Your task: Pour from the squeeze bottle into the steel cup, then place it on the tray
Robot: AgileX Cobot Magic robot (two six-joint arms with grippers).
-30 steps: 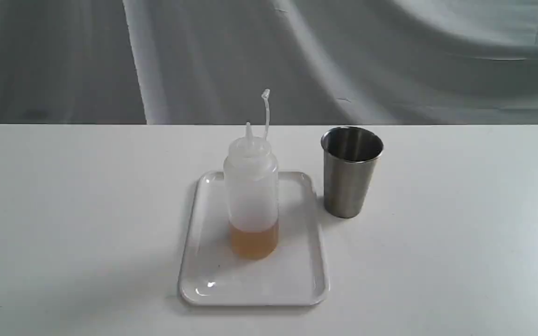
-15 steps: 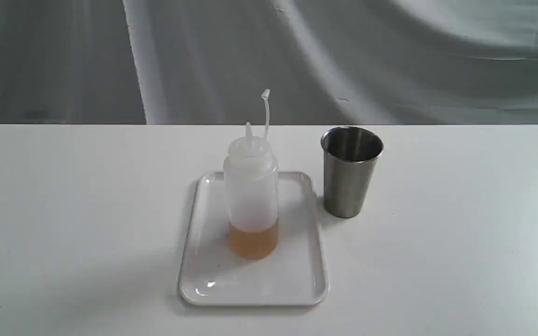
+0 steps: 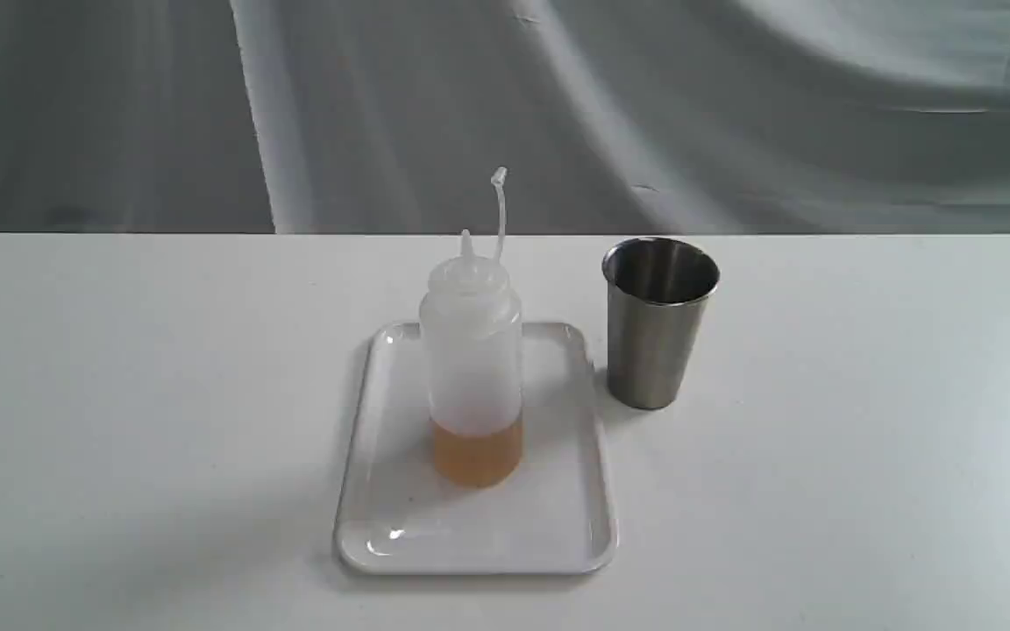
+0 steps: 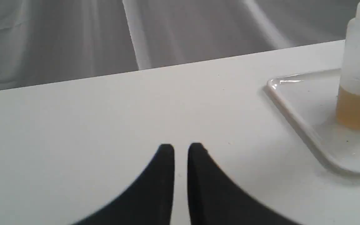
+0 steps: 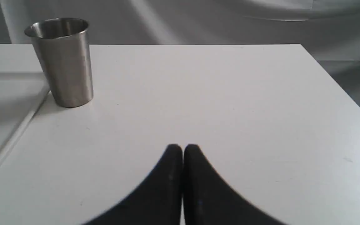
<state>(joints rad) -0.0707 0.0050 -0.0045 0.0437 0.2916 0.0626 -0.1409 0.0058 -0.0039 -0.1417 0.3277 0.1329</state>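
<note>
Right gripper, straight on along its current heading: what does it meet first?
Likely nothing: in the right wrist view the right gripper points across bare table toward its far edge. The steel cup and the tray stand well off that line. Depth is unclear, so treat this as tentative.

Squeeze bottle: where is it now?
In the exterior view, the squeeze bottle stands upright on the tray, near centre; the steel cup is just right of the tray.
</note>
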